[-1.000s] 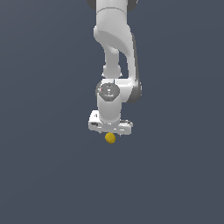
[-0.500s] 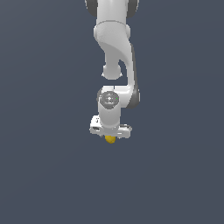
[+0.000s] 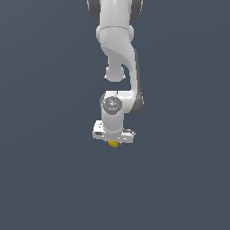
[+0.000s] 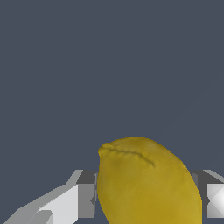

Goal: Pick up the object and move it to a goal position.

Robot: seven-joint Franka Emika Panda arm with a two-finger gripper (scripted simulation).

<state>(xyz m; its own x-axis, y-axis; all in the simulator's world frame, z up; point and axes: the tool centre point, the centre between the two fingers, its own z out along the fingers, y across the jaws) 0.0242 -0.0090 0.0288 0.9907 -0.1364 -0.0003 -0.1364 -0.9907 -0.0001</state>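
The ball (image 4: 146,183) sits right between my jaws, mustard-yellow, with a small crease or seam across its upper side, so it looks more lemon-shaped than round up close. It fills the gap from one finger (image 4: 72,199) to the other. From the exterior view only a sliver of the ball (image 3: 113,143) pokes out under my gripper (image 3: 112,136).

Jaw state: clenched on the ball, as far as I can judge. Both fingers press against its sides in the wrist view, no gap visible on either side. The contact patches themselves are hidden by the ball's bulk.

What changed: a second ago the ball hung clearly below my fingers, most of it visible. Half a second ago less showed. Now it is nearly swallowed by the gripper, and my arm has folded lower, wrist dropped down the exterior view. So I came down over the ball and closed. Grasp step looks done or just finishing. Lift and carry to the goal are left. No goal marker shows in either view, so I cannot say which way it lies.

Beyond the jaws: plain dark grey-blue surface (image 3: 45,179) all round, nothing else near.

Writing, brands, labels: none readable on the ball, gripper or arm (image 3: 117,40).
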